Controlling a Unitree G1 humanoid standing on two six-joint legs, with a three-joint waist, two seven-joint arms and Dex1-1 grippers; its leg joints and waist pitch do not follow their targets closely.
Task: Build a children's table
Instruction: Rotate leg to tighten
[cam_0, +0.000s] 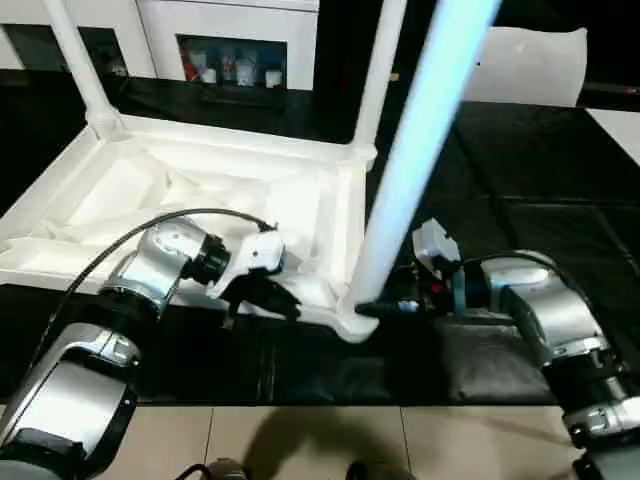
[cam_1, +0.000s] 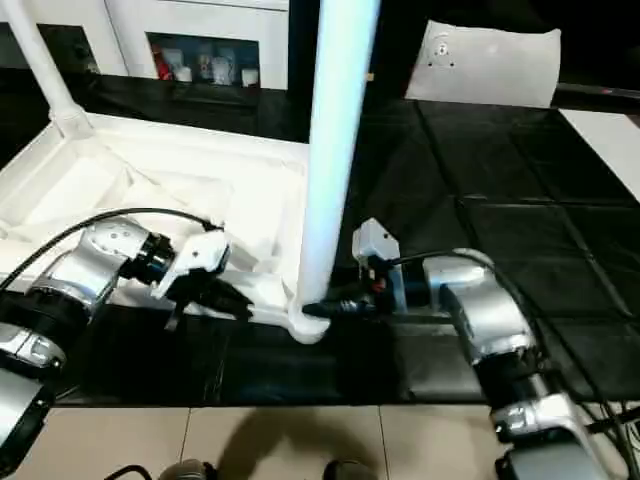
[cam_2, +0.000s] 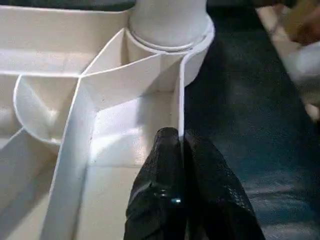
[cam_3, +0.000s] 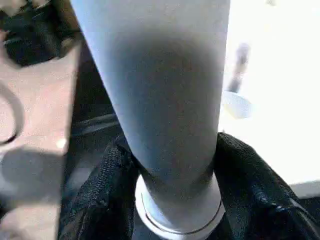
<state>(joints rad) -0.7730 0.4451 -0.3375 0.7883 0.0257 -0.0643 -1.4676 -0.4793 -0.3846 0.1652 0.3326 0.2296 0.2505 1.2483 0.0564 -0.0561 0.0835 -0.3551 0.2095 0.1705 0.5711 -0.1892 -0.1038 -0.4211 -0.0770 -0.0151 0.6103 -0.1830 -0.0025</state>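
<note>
Leg-fitting is the step in hand: the tabletop (cam_0: 200, 200) lies upside down on the black mat (cam_0: 530, 210), ribbed underside up, and a white tapered leg (cam_0: 410, 150) stands in the near corner socket (cam_0: 350, 322), at about 6 o'clock of the slab's right edge. Two more legs, the far-left leg (cam_0: 78, 62) at 10 o'clock and the far-right leg (cam_0: 378, 75) at 1 o'clock, already rise from the far corners.

The right gripper (cam_3: 170, 190) has its two black fingers about half-open around the base of the near leg, one on each side just above the socket collar; they look pressed to the tube, though I cannot be sure the grip is firm. The left gripper (cam_2: 175, 150) is closed, pinching the tabletop's thin rim wall beside that socket to help turn it.

Next, I judge, the tabletop needs turning: with the leg already seated, both grippers swing the slab round on the mat to bring the empty corner nearer. One corner would then remain.

The table is all-white, smooth plastic, with thin ribs crossing its underside.
</note>
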